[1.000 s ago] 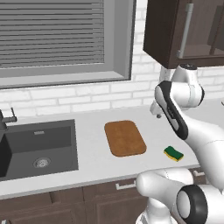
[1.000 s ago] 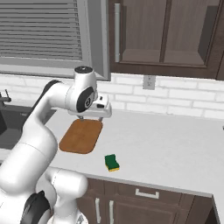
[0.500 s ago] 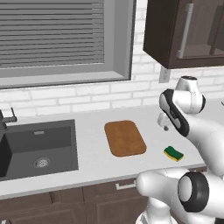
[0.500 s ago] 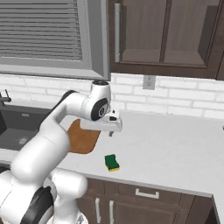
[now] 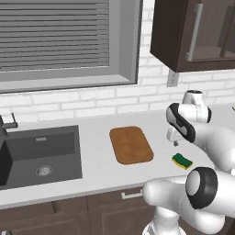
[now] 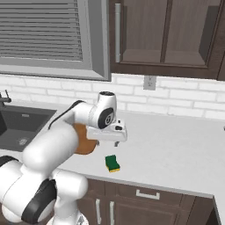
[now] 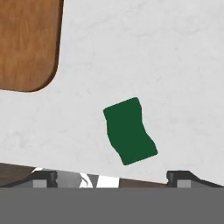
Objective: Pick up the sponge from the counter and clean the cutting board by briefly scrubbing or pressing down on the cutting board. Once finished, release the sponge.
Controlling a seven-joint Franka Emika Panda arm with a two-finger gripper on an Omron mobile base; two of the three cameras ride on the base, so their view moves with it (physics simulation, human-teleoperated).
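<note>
The sponge [image 5: 182, 160] [image 6: 112, 163] lies flat on the light counter [image 5: 96, 170] near its front edge, its dark green top up. It is right of the brown cutting board [image 5: 131, 144], whose rounded corner shows in the hand view's upper left [image 7: 26, 43]. My gripper [image 5: 174, 141] [image 6: 107, 143] hangs above the counter, a little behind the sponge and not touching it. It is open [image 7: 112, 176], and the sponge [image 7: 129, 131] sits just ahead of its wide-apart tips. In the right base view my arm hides most of the cutting board [image 6: 83, 143].
A dark sink basin [image 5: 41, 153] with a faucet [image 5: 7, 125] lies at the left end of the counter. Brick wall, window and dark upper cabinets [image 6: 167, 35] stand behind. The counter's front edge [image 6: 145, 182] runs close to the sponge.
My arm has swung right, off the cutting board's far edge, and lowered toward the sponge. The sponge and board have not moved.
</note>
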